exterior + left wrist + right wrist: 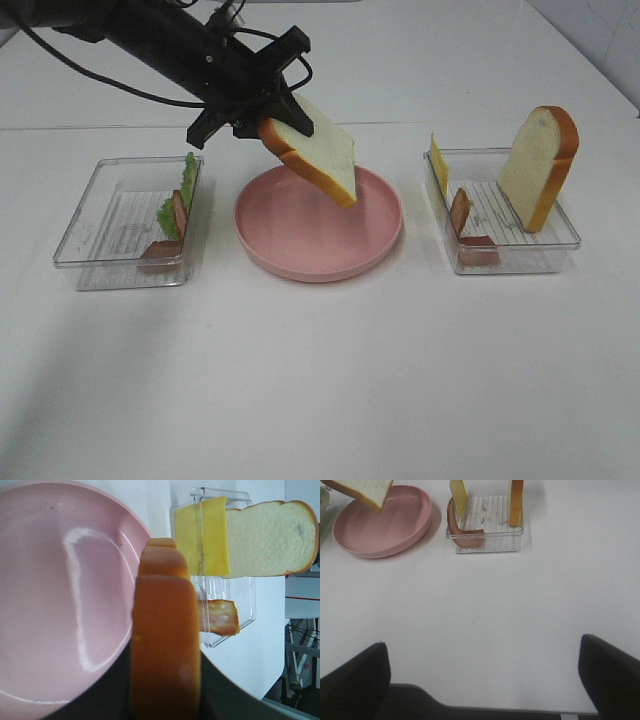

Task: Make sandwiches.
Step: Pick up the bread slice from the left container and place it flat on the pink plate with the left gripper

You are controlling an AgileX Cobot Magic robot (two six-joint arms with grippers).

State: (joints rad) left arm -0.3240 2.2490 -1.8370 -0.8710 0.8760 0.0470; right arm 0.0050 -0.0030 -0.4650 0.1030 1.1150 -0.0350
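Observation:
My left gripper is shut on a white bread slice with orange-brown crust and holds it tilted above the pink plate. In the left wrist view the slice's crust fills the middle, over the plate's rim. The right clear box holds a second bread slice standing upright, a yellow cheese slice and bacon strips. The left clear box holds a green lettuce leaf and bacon. My right gripper is open over bare table, well short of the right box.
The white table runs wide in front of the plate and both boxes. The plate stands between the two boxes and nothing lies on it. Beyond the table's edge, cables and a metal frame show in the left wrist view.

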